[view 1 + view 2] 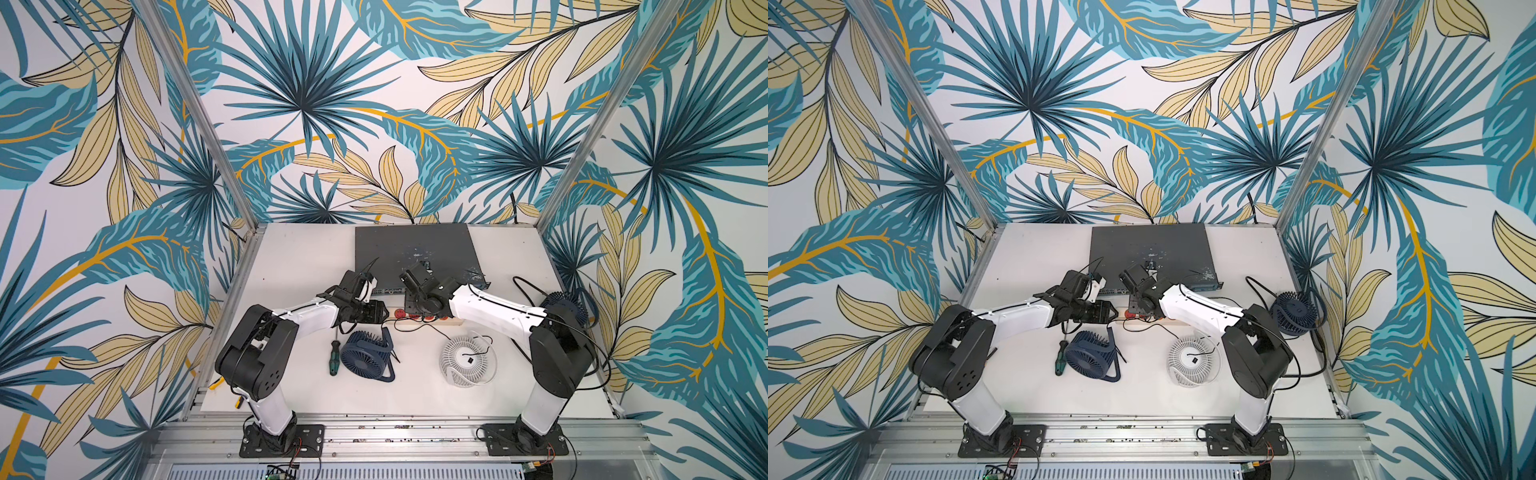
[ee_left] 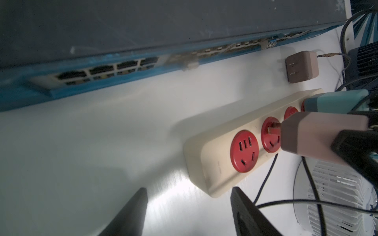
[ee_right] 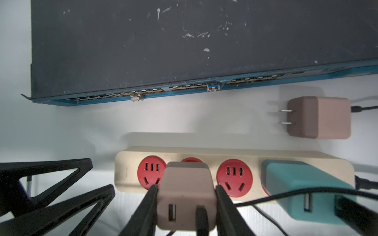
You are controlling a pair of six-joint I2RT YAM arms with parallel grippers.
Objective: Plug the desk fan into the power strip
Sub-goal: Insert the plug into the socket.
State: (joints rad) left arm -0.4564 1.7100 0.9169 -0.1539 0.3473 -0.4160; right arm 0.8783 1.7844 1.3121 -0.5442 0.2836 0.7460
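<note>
Now, right gripper (image 3: 186,189): clamped on pink adapter (image 3: 185,177).
Prongs (image 2: 273,128): tilted at second socket (image 2: 268,143), not fully in.
Left gripper (image 2: 189,190): jaws apart, empty, beside the strip's end.
Power strip (image 3: 210,154): on surface (image 3: 81,126), near switch (image 3: 184,40); teal adapter (image 3: 296,190) in its end socket.

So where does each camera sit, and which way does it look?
Top views: high behind the robot, looking down on the table; left arm and right arm show whole.
Left wrist: on its arm, facing the power strip across the table; open left tool shows.
Right wrist: on its arm, looking down on the strip; right tool grips the pink charger.
Both wrist views share strip and charger.
</note>
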